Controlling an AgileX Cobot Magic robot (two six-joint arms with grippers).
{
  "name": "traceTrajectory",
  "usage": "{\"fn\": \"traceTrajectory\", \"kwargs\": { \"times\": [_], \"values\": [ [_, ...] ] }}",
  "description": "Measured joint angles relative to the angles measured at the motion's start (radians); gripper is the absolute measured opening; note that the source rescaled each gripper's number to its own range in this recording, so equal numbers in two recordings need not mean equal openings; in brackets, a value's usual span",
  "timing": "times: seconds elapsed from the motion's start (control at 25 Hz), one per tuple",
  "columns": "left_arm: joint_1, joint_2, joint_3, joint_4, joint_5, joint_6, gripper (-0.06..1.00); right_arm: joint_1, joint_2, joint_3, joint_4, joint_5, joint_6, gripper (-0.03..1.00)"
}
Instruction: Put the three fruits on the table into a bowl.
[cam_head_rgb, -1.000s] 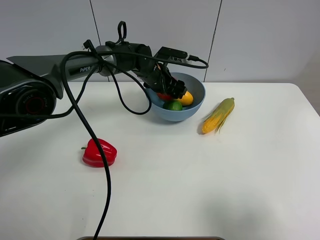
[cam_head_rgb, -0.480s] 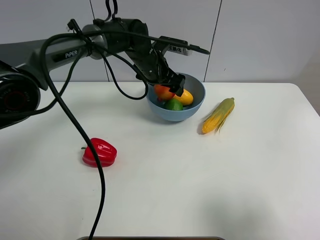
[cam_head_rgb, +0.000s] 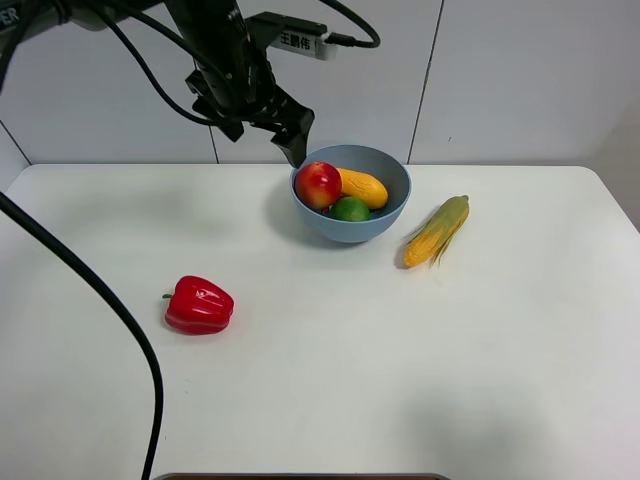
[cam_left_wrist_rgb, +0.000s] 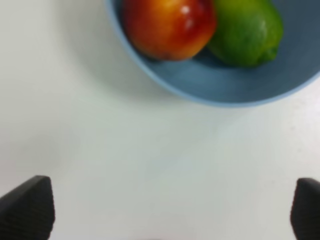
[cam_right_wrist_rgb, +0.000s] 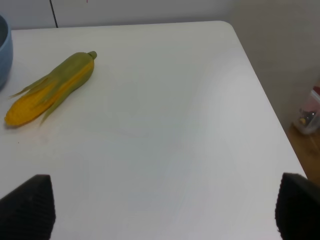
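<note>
Sitting in the light blue bowl (cam_head_rgb: 351, 195) are all three fruits: the red apple (cam_head_rgb: 318, 184) on the side nearest the left fingers (cam_head_rgb: 262, 128), the yellow-orange mango (cam_head_rgb: 362, 187) on the far side of it, and the green lime (cam_head_rgb: 350, 209) tucked against both. The left fingers hang up in the air just off the bowl's rim, spread wide and holding nothing; in the left wrist view the two dark tips (cam_left_wrist_rgb: 26, 210) sit far apart with only bare white table (cam_head_rgb: 400, 370) between them, and the apple (cam_left_wrist_rgb: 170, 26) and lime (cam_left_wrist_rgb: 245, 31) lie out ahead.

The right fingers (cam_right_wrist_rgb: 27, 205) are also spread and empty, over open table, with the corn cob (cam_right_wrist_rgb: 50, 90) ahead of them and off toward one tip. A red bell pepper (cam_head_rgb: 199, 305) lies well away from both. A black cable (cam_head_rgb: 120, 320) hangs in the air in front of the head camera, crossing its view of the table left of the pepper.
</note>
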Motion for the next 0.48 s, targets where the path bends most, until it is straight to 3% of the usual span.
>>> {"fn": "traceTrajectory", "kwargs": {
  "times": [0.32,0.48],
  "values": [
    [0.058,-0.142,0.019,0.022,0.014,0.019,0.83,0.0,0.0,0.0,0.0,0.0,0.0,0.69],
    [0.076,-0.226,0.107,0.022,0.013,0.019,0.83,0.0,0.0,0.0,0.0,0.0,0.0,0.69]
  ]
}}
